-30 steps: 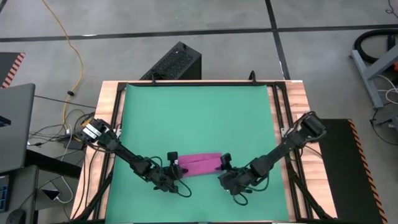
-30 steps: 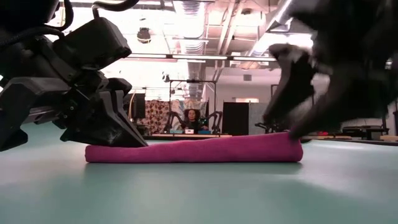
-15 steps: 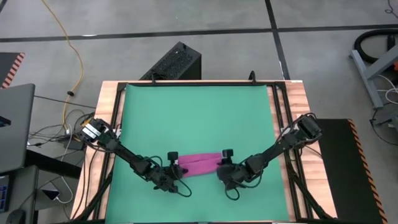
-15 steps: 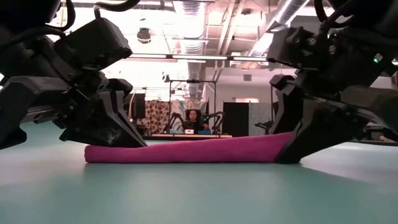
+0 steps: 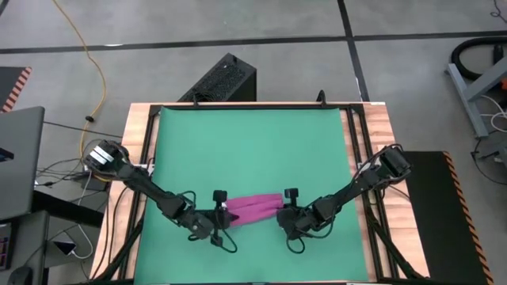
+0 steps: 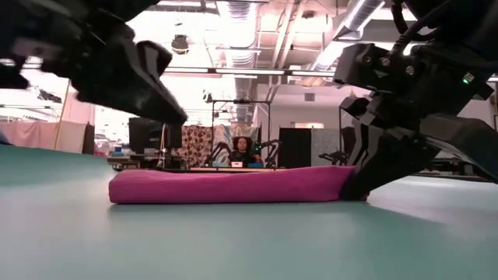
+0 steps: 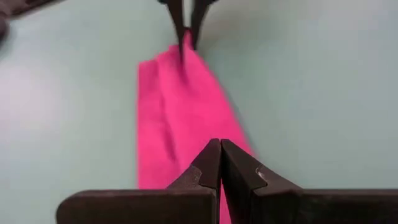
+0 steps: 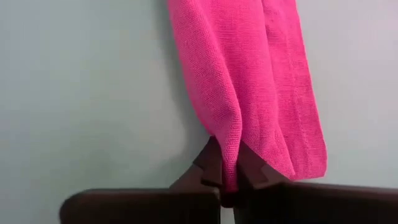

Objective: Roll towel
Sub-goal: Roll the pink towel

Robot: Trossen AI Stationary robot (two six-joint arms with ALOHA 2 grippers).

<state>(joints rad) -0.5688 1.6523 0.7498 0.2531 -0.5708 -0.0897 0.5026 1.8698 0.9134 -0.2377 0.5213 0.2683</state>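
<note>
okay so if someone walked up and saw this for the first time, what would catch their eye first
The magenta towel, folded into a narrow strip near the front of the green mat, stands out first. Next, the two dark arms flank it: the right gripper has its jaws pinched on the towel's end, while the left gripper hangs shut above the other end.

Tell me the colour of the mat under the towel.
Green, plain, no pattern. The mat shows best in the high view, with the towel lying on it.
</note>
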